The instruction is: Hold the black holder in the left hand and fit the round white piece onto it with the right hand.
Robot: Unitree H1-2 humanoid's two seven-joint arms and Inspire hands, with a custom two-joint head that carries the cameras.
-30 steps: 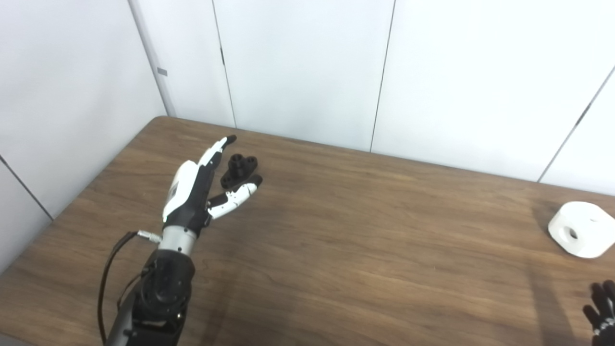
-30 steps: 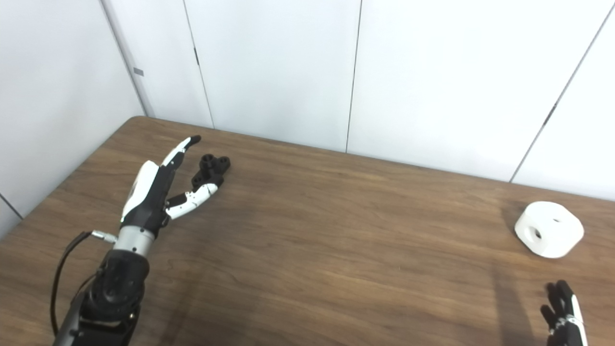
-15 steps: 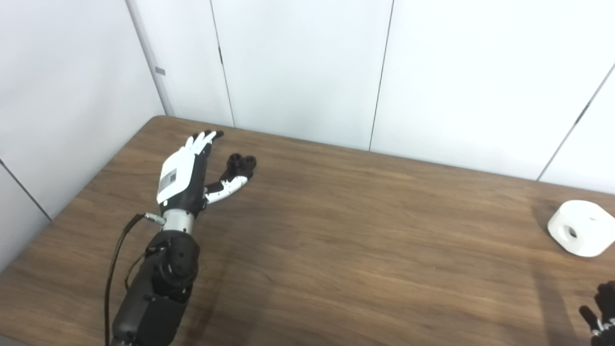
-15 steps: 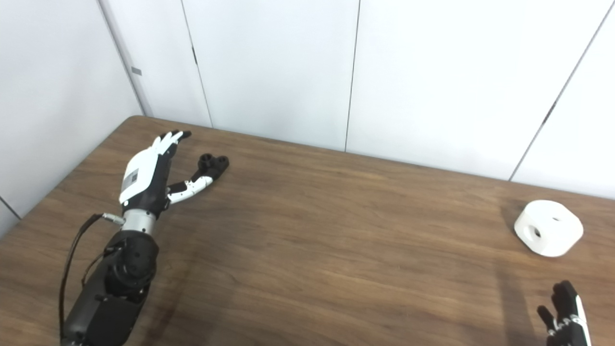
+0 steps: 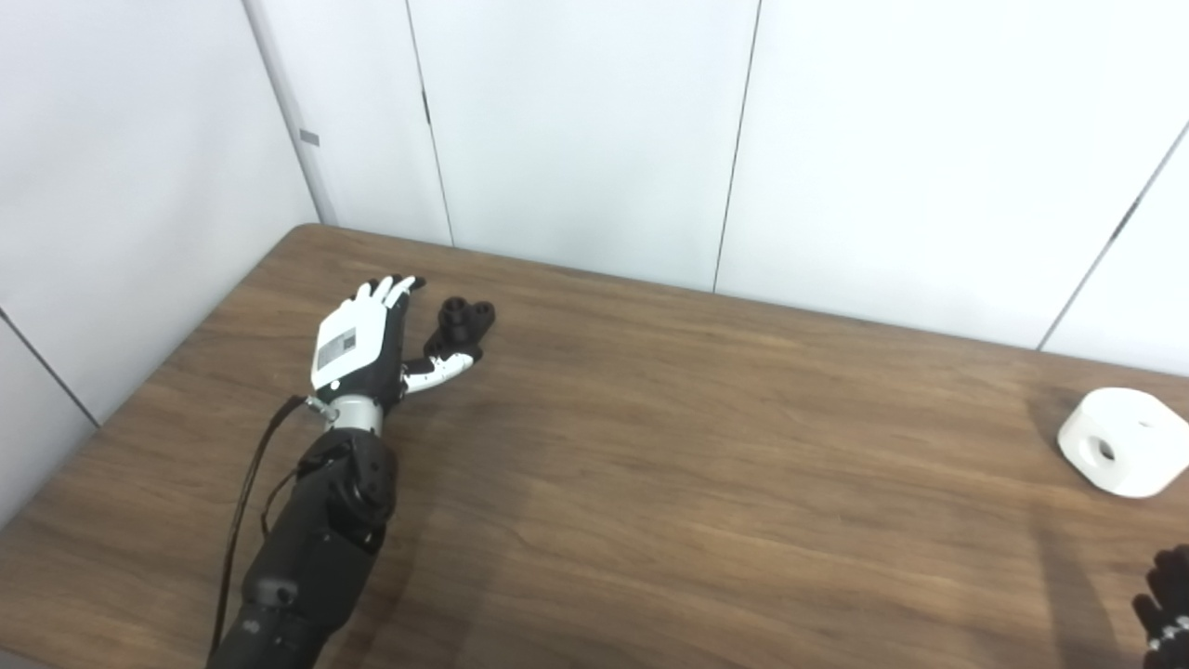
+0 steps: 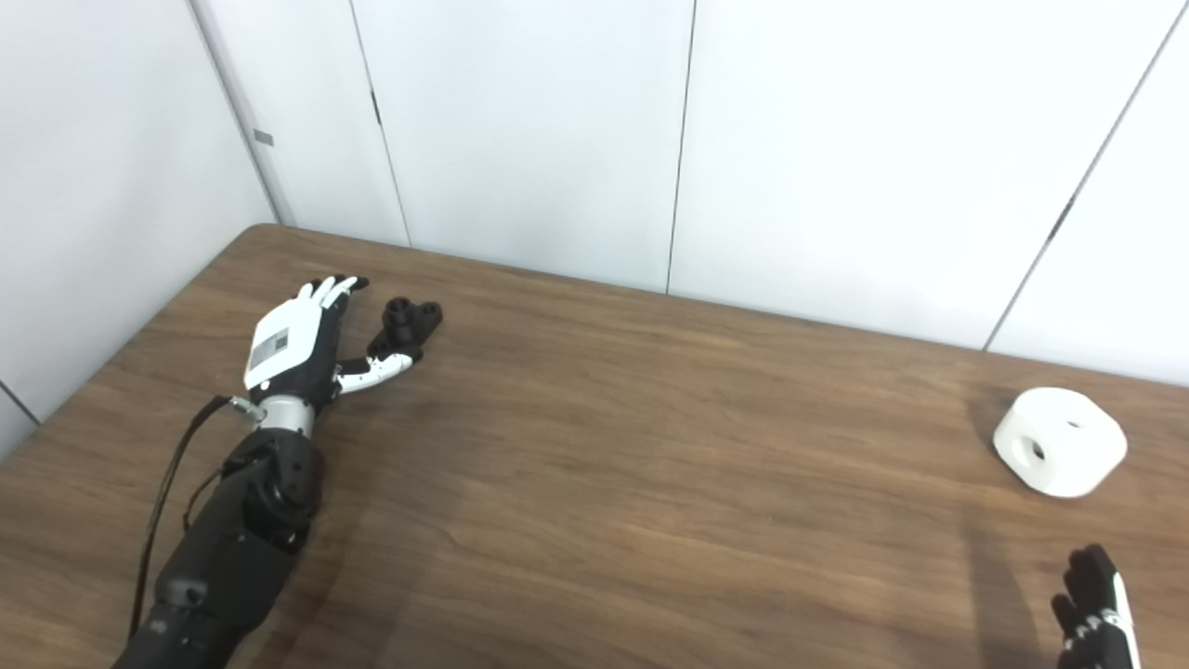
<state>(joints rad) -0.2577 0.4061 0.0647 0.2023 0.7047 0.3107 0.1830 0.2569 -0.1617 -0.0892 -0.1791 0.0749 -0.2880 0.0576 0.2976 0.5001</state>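
Black holder (image 5: 463, 322), a small dark plastic piece with round sockets on top, is sitting on the brown wood-grain counter (image 5: 650, 446) just beyond the thumb of the left hand (image 5: 358, 344). Left hand is lying low, back of the palm facing up, fingers (image 5: 385, 288) stretched out and apart, thumb (image 5: 437, 369) reaching sideways toward the holder's base; it is holding nothing. Whether the thumb is touching the holder, cannot tell. Probably placed this way so fingers and thumb can wrap the holder from its side. Round white piece (image 6: 1059, 453), a chunky plastic disc with holes in it, is resting on the counter just ahead of the right hand (image 6: 1096, 613), not touching it. Right hand is only partly showing at the bottom edge, dark fingers pointing up and spread, holding nothing, apparently waiting. Holder and white piece are lying well apart, each on the side of the hand meant to take it.
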